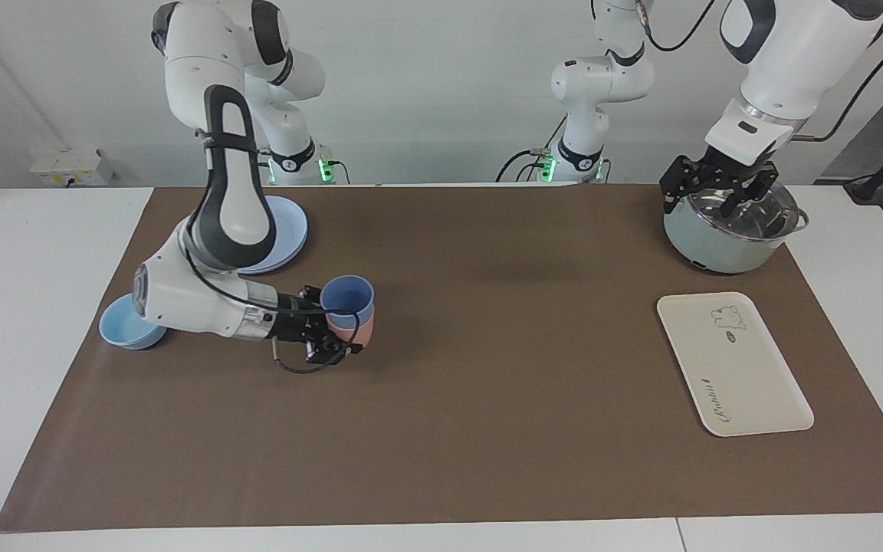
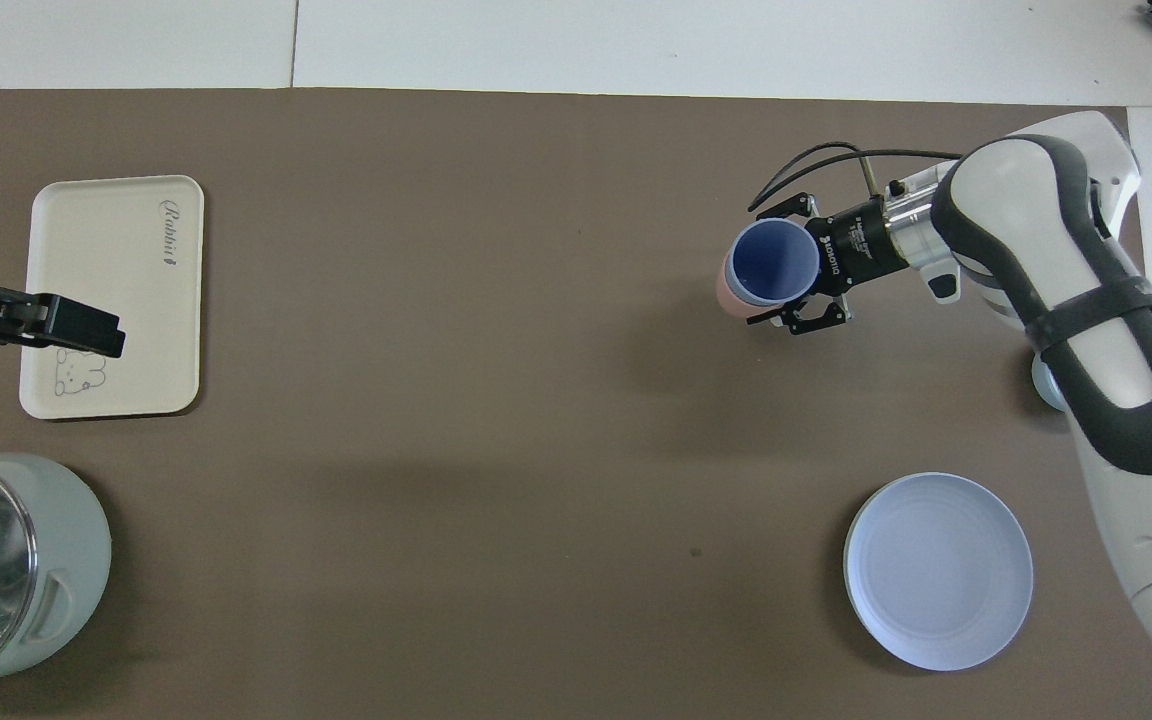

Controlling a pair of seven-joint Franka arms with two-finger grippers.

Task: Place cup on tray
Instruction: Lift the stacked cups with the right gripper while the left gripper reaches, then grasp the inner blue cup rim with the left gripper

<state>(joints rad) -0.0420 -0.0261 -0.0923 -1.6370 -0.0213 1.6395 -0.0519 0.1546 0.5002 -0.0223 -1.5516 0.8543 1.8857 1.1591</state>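
- Cup (image 1: 347, 297): periwinkle-blue, looks plastic, matt, smooth wall
- Pink tumbler (image 1: 363, 331): salmon, same plastic look, matt
- Tray (image 1: 733, 362): cream-white, smooth, faint sheen, printed bear drawing and script lettering
- Plate (image 2: 938, 570): pale blue, smooth, soft sheen, plastic-like
- Bowl (image 1: 126, 326): light blue, smooth, slightly glossy
- Pot (image 1: 725, 230): pale grey-green body, satin finish; lid looks clear and glossy with bright reflections and a metal-looking rim
- Table cover (image 1: 487, 399): brown, matt, flat, paper-like sheet
- Arm casings (image 1: 231, 192): white, glossy hard shell with dark grey inserts
- Right gripper (image 1: 323, 337): black, matt
- Left gripper (image 1: 717, 184): black, matt
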